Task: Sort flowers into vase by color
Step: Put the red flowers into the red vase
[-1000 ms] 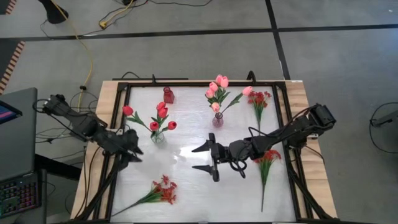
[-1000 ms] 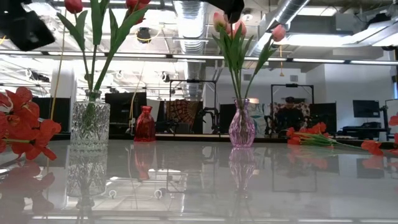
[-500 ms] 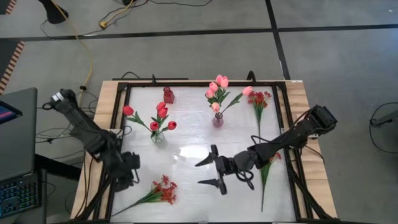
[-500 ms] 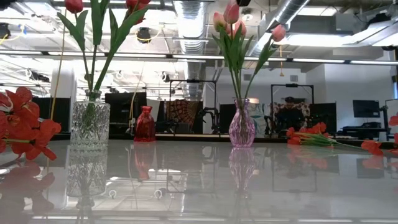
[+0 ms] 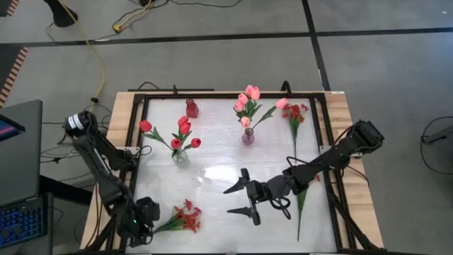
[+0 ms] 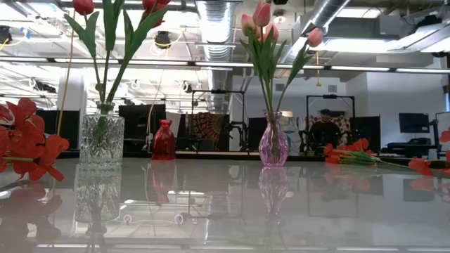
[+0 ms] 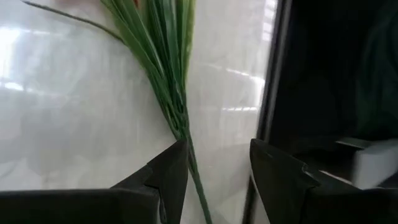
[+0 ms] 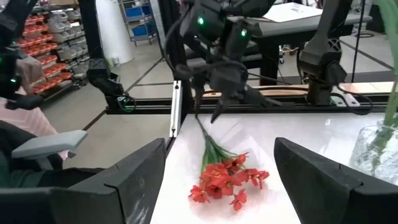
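Left wrist view: fingers [image 7: 214, 180] astride spray stem [image 7: 186, 134]

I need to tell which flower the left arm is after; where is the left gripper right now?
In the high view the left gripper is at the table's near-left corner, its open fingers straddling the stem end of the red spray lying there.

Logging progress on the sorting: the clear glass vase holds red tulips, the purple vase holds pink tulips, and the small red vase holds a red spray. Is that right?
Not quite. The small red vase holds nothing; the high view shows it bare. The red sprays lie flat on the table. The rest stands: red tulips in the clear glass vase, pink tulips in the purple vase.
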